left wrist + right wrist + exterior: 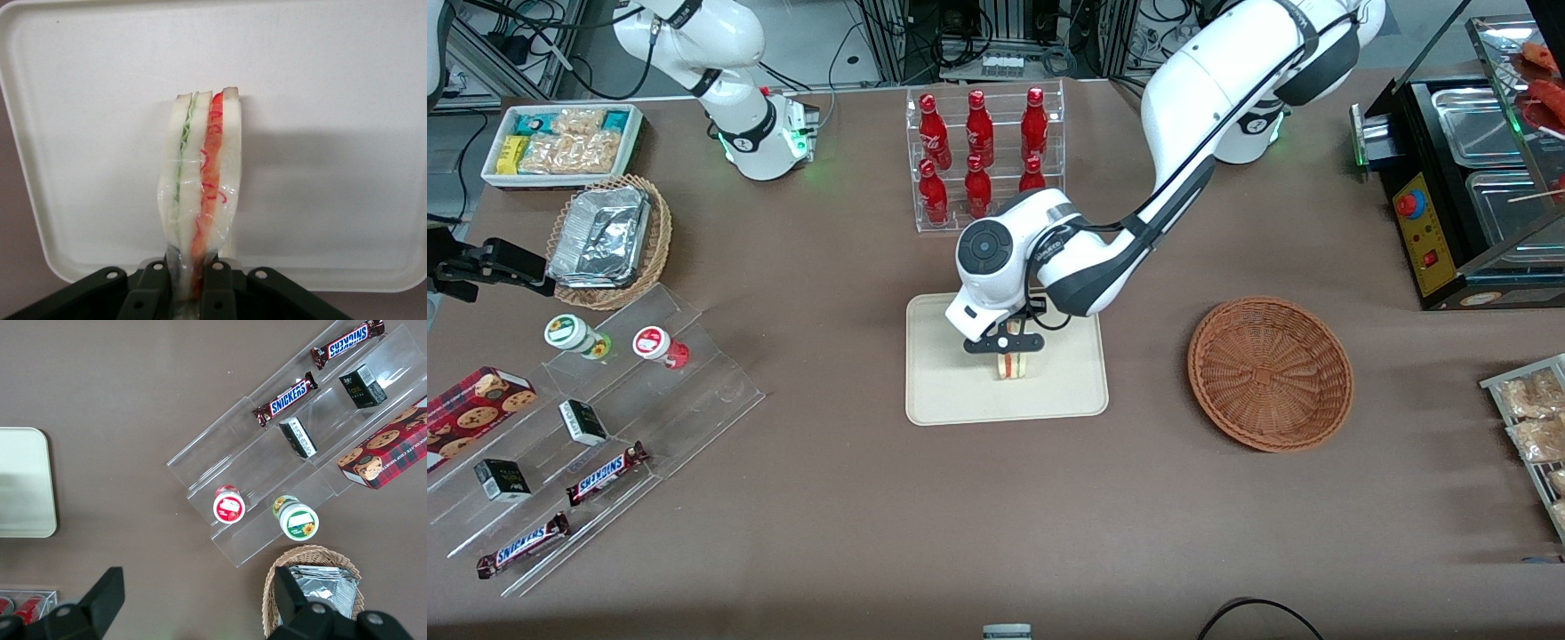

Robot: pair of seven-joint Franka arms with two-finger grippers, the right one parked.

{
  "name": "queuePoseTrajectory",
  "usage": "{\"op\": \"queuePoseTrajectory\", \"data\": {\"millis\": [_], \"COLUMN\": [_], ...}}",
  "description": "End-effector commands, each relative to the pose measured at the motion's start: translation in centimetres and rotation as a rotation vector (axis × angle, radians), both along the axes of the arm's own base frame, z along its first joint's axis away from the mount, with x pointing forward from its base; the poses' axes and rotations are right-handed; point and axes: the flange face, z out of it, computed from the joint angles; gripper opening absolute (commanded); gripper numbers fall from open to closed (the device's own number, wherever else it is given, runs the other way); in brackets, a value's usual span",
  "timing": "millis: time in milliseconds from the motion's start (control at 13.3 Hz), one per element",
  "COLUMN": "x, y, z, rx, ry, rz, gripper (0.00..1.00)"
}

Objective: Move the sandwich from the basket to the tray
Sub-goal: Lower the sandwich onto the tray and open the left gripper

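While clamped upright in the hand [1011,356], fingers [217,283] closed on its wrapped end, sandwich [1011,366] sits over tray [951,391]; basket [1270,373] lies toward working arm's end of table [996,498].

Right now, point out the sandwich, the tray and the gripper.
sandwich [200,180], left wrist view, on its layered edge.
tray [943,391], front view, on bare floor near its rim.
gripper [1011,348], front view, between fingertips, shut on the sandwich.

Wrapped sandwich [200,193] upright over tray [943,391], basket [1270,373] empty
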Motion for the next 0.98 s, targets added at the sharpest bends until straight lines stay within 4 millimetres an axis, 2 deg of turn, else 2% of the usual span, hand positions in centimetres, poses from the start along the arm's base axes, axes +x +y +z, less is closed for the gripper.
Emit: {"op": "queuePoseTrajectory", "data": {"millis": [0, 226, 301, 377, 452, 678, 904], "x": [0.2, 0.2, 0.2, 0.2, 0.3, 0.9, 1.5], "y": [-0.7, -0.6, -0.6, -0.6, -0.6, -0.3, 0.1], "z": [-1.2, -2.4, -2.4, -2.4, -2.3, -0.9, 2.3], "rx": [0.008, 0.022, 0.022, 0.020, 0.018, 0.014, 0.012], "ry": [-0.031, -0.025, -0.024, -0.024, -0.025, -0.040, -0.070], "rz": [0.022, 0.019, 0.018, 0.013, 0.007, 0.029, 0.045], "gripper": [0.00, 0.00, 0.20, 0.73, 0.98, 0.99, 0.99]}}
